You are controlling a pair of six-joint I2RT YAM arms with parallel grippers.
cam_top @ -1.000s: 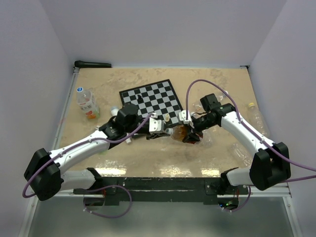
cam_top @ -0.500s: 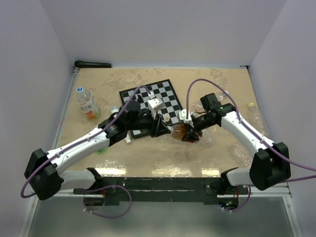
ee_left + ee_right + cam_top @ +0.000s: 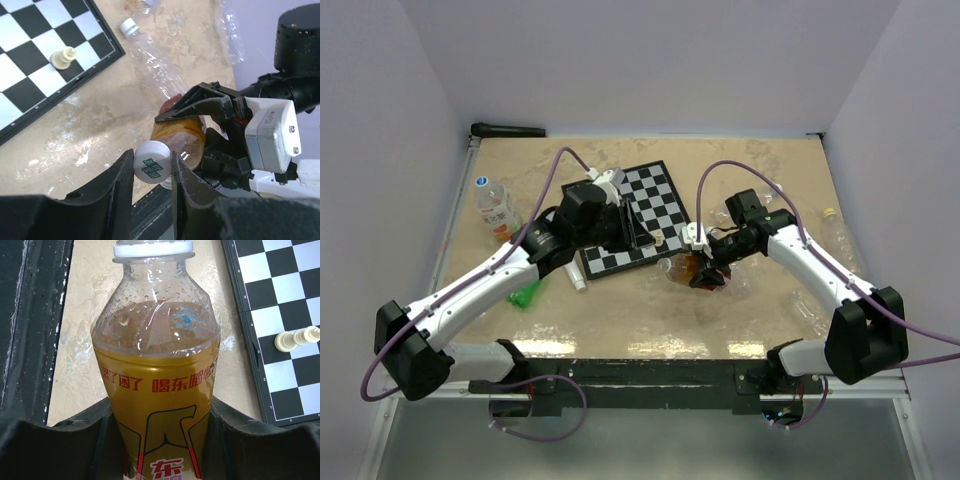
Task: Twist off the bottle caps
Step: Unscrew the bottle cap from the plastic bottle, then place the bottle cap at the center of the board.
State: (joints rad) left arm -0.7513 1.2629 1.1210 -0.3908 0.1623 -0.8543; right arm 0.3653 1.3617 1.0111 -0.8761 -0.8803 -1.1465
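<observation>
A white bottle cap (image 3: 152, 163) with green print is pinched between the fingers of my left gripper (image 3: 152, 161), shut on it. In the top view the left gripper (image 3: 640, 236) hovers over the chessboard's near edge, a little apart from the bottle's mouth. My right gripper (image 3: 704, 272) is shut on the yellow-labelled bottle (image 3: 157, 390) of amber drink, tilted above the table (image 3: 620, 320). The same bottle (image 3: 179, 136) shows just behind the cap. Its white neck ring (image 3: 152, 250) reaches the right wrist view's top edge.
The chessboard (image 3: 638, 195) holds a cream piece (image 3: 63, 57) and a black piece (image 3: 605, 200). A blue-capped bottle (image 3: 496, 210) lies far left. Nearer the front a green object (image 3: 527, 296). Clear bottles (image 3: 840, 240) lie on the right; another clear capped one (image 3: 150, 55) is near the board.
My left gripper has closed on the white cap, then swung back and up from the bottle's mouth to over the chessboard. The right arm and its bottle stayed put.
</observation>
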